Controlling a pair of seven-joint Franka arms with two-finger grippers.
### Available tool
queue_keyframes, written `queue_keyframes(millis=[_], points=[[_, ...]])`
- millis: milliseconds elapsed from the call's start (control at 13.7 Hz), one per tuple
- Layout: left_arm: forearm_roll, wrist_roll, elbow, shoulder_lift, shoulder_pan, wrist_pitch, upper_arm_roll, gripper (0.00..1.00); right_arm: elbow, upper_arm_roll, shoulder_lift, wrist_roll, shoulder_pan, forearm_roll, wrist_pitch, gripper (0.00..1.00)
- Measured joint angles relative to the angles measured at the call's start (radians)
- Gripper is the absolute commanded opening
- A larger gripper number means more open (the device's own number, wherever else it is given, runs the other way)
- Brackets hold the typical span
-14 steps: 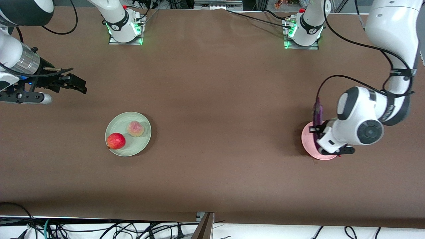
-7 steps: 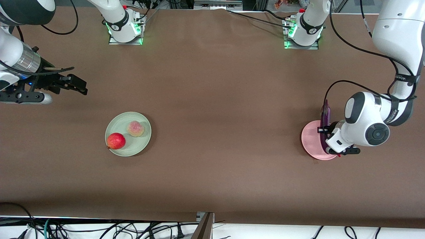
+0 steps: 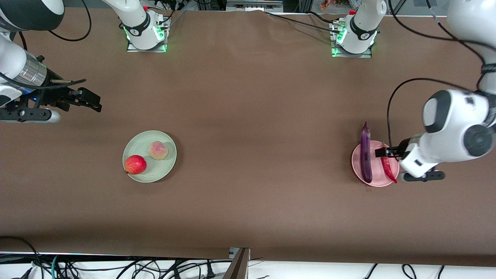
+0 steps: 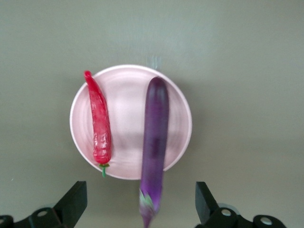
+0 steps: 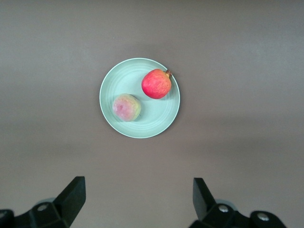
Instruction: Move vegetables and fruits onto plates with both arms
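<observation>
The purple eggplant (image 3: 365, 154) lies on the pink plate (image 3: 375, 182) beside the red chili pepper (image 3: 387, 169); its stem end overhangs the rim. My left gripper (image 3: 387, 152) is open and empty above the plate's edge. The left wrist view shows the eggplant (image 4: 154, 137), the chili (image 4: 100, 126), the plate (image 4: 126, 102) and the left gripper (image 4: 140, 199). The red-orange fruit (image 3: 135, 164) and the peach (image 3: 158, 150) sit on the green plate (image 3: 170, 155). My right gripper (image 3: 93, 101) waits open and empty over bare table; its wrist view shows the gripper (image 5: 138, 190), the fruit (image 5: 156, 83), the peach (image 5: 126, 107) and the plate (image 5: 156, 116).
The brown table (image 3: 255, 116) stretches between the two plates. The arm bases (image 3: 145, 31) (image 3: 354, 35) stand along the edge farthest from the front camera. Cables hang past the edge nearest to it.
My left gripper has let go of the eggplant, which was held over the pink plate and now lies on it. The left arm has drawn back toward its end of the table, uncovering the chili.
</observation>
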Motion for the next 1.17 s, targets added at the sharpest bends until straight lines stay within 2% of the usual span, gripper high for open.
queue_keyframes(millis=[364,583,801,874,1020,1093,1166], points=[[-0.020,0.013,0.079,-0.148,0.022,-0.093,0.000,1.00,0.004,-0.001,0.001,-0.018,-0.001,0.000,0.002,1.00],[-0.022,0.013,0.179,-0.169,0.019,-0.196,-0.006,1.00,0.004,0.000,0.001,-0.028,-0.001,0.000,0.003,1.00],[-0.027,0.013,0.230,-0.172,0.008,-0.221,0.002,1.00,0.004,0.000,0.001,-0.030,-0.001,0.000,0.003,1.00],[-0.027,0.015,0.228,-0.185,-0.016,-0.241,0.035,1.00,0.004,0.000,0.001,-0.031,-0.001,0.000,0.003,1.00],[-0.030,0.045,0.171,-0.249,-0.151,-0.262,0.184,1.00,0.004,0.001,0.001,-0.031,0.000,0.000,0.003,1.00],[-0.030,0.071,0.105,-0.300,-0.225,-0.235,0.255,1.00,0.005,0.001,0.001,-0.031,0.000,0.000,0.003,1.00],[-0.030,0.098,0.010,-0.362,-0.270,-0.167,0.294,1.00,0.005,0.001,0.001,-0.031,0.000,0.000,0.003,1.00]])
